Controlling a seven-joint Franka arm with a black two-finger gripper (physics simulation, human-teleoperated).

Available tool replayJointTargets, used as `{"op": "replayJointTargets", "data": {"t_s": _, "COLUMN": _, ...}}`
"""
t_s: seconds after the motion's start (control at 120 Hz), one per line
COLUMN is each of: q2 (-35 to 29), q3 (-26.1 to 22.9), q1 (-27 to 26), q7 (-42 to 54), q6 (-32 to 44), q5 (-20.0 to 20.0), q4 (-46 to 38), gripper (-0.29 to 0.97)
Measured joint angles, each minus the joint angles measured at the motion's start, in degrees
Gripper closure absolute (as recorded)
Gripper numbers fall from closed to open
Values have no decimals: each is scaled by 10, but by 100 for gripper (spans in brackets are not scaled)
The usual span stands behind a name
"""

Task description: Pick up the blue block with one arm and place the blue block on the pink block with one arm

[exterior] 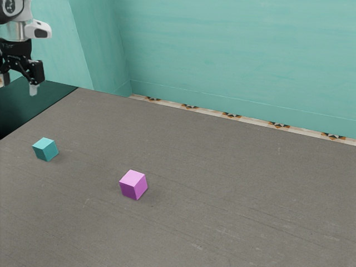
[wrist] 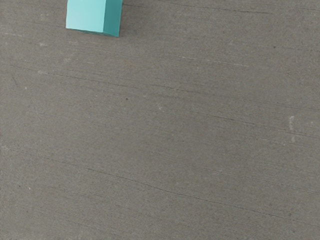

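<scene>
Blue block (wrist: pixel 94 16) half cropped, tool (exterior: pixel 19 83) partly cut off

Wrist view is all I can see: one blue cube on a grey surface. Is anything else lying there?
Observer: Yes. A pink block sits on the table, to the exterior view's right of the blue block and apart from it.
Operator: Is the robot holding the blue one?
Observer: No. The gripper hangs well above the table, with nothing between its fingers.
Operator: Are those fingers open?
Observer: Yes, they stand apart, open.
</scene>
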Motion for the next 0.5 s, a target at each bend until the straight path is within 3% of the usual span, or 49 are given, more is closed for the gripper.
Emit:
{"op": "replayJointTargets", "data": {"t_s": 0.192, "q2": 40, "q3": 76, "q1": -34, "q7": 4, "q6": 54, "q5": 4, "q4": -32, "gripper": 0}}
{"op": "replayJointTargets", "data": {"t_s": 0.333, "q2": 70, "q3": 100, "q1": 58, "q7": 17, "q6": 98, "q5": -1, "q4": -37, "gripper": 0}}
{"op": "replayJointTargets", "data": {"t_s": 0.5, "q2": 107, "q3": 101, "q1": 68, "q7": 40, "q6": 167, "q5": -10, "q4": -52, "gripper": 0}}
